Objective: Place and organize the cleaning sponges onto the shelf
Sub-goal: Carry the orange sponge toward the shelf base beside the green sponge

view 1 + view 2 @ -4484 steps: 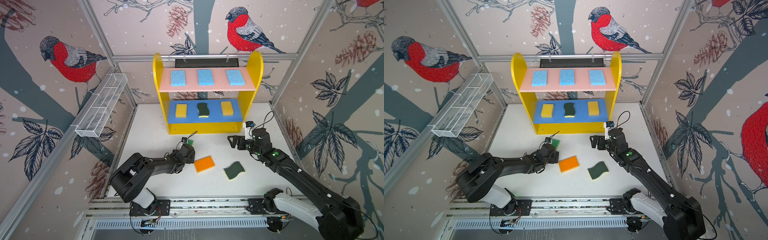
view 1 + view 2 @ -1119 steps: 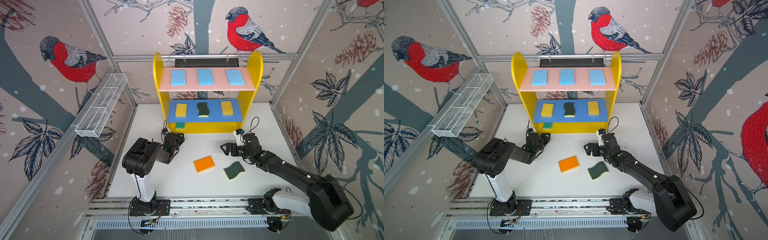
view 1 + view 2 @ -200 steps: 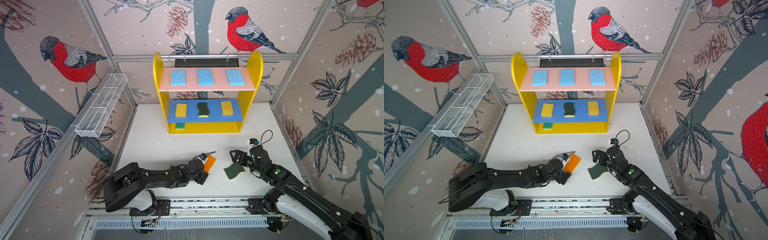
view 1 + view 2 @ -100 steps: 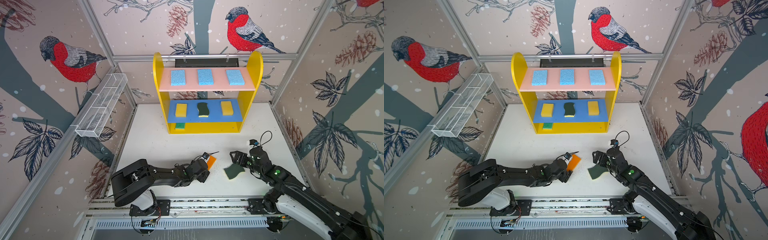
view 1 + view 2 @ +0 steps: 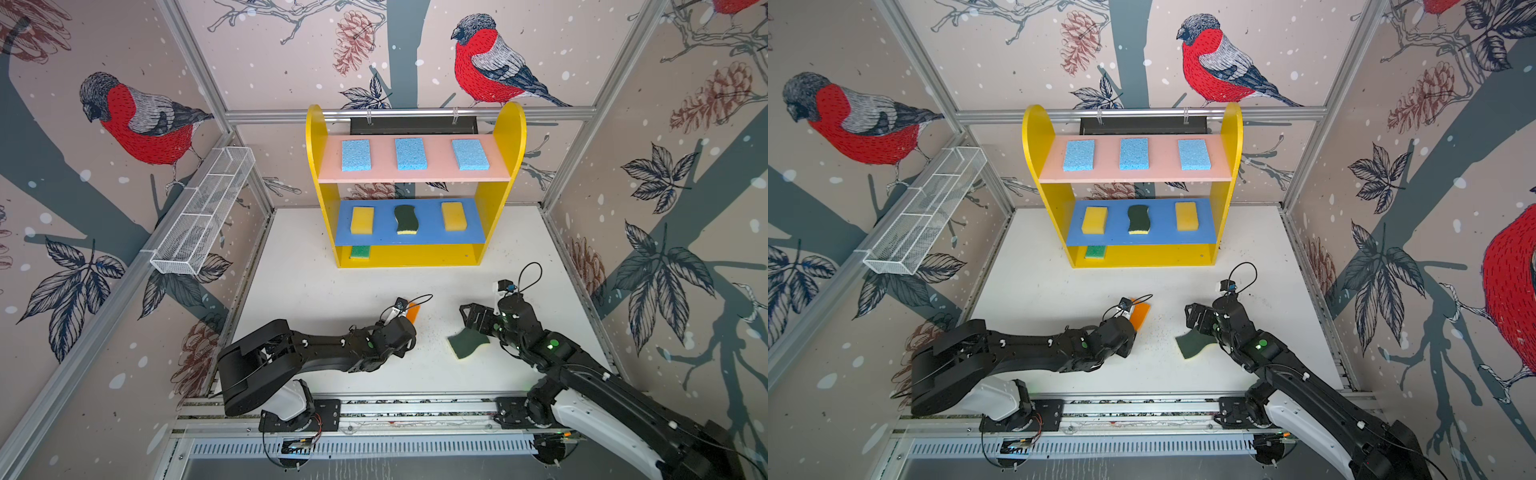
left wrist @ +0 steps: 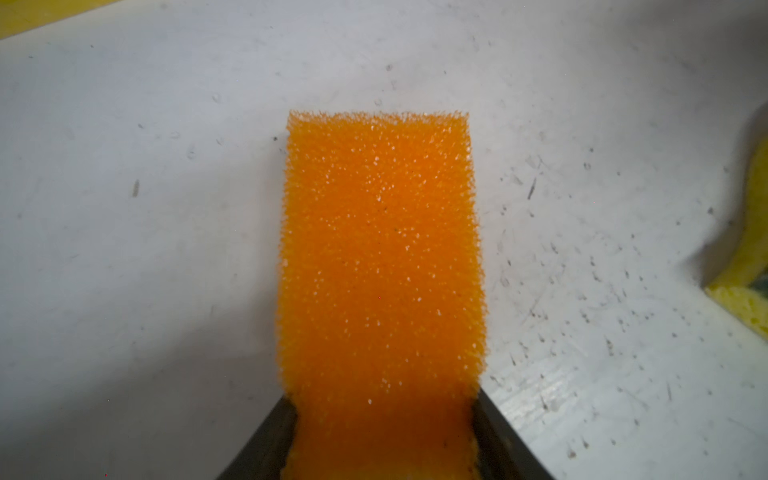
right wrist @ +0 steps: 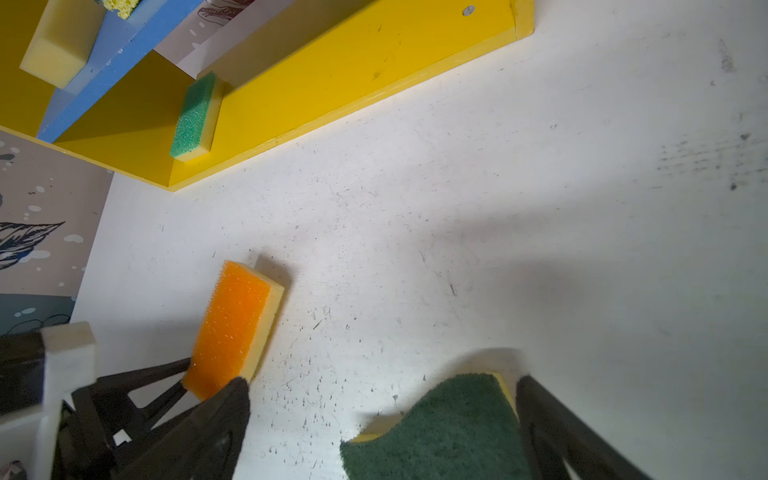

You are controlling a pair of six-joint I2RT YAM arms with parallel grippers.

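Observation:
The orange-topped sponge (image 6: 380, 249) sits at the front middle of the table, and my left gripper (image 6: 382, 415) is shut on its near end with a finger pressed into each long side. In both top views it shows as an orange sliver (image 5: 414, 312) past the left wrist. My right gripper (image 7: 382, 386) stands open over a wavy dark-green scourer (image 7: 449, 432), both fingers well clear of it. The shelf (image 5: 313, 166) holds three light-blue sponges (image 5: 409, 153), two yellow blocks (image 5: 362, 220), a scourer (image 5: 406, 219) and a green-topped sponge (image 5: 360, 251).
A long white wire-mesh basket (image 5: 203, 216) hangs on the left wall rail. White tabletop (image 5: 316, 291) lies between the arms and the shelf's front. The bottom yellow board (image 5: 436, 255) is bare to the right of the green-topped sponge.
My left gripper's jaws have closed in onto the orange-topped sponge, and the sponge has shifted slightly toward the shelf. The right arm has come lower, and the dark-green scourer has stayed put.

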